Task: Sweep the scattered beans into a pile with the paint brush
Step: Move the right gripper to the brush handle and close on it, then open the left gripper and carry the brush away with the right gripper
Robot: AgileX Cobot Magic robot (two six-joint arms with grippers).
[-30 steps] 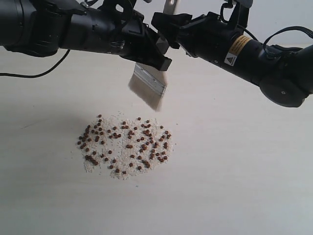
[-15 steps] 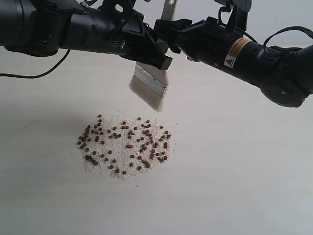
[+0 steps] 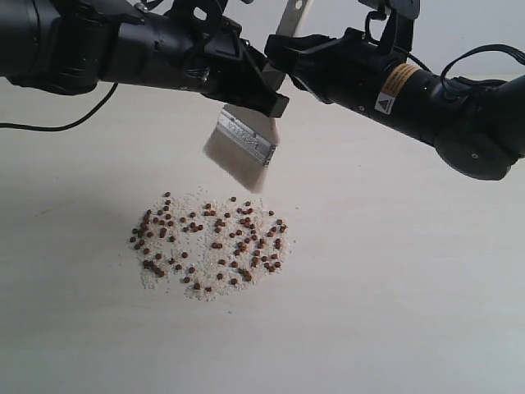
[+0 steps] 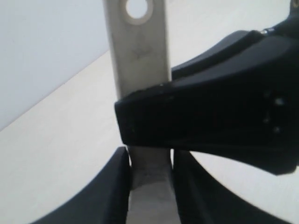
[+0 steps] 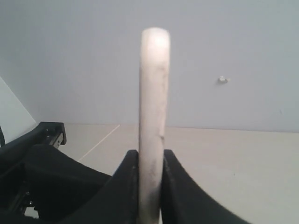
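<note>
The paint brush (image 3: 243, 139) hangs tilted above the table, cream bristles pointing down and left, well above the beans (image 3: 209, 238). The beans lie scattered with pale crumbs in a loose oval patch. My left gripper (image 3: 268, 100) is shut on the lower handle, just above the ferrule. My right gripper (image 3: 283, 56) is shut on the handle higher up. In the left wrist view the handle (image 4: 140, 51) runs up between my left gripper (image 4: 149, 161) jaws, with a right finger (image 4: 210, 126) crossing it. In the right wrist view the handle's edge (image 5: 153, 93) stands clamped in my right gripper (image 5: 150, 161).
The pale table (image 3: 410, 287) stretches around the patch of beans and crumbs. Both black arms cross above the table's far half. A cable (image 3: 49, 125) trails at the left edge. A plain wall (image 5: 233, 56) stands behind.
The brush has tilted: its bristles swung left and slightly down while the handle's top leaned right. Both arms stay almost where they were. The beans have not moved.
</note>
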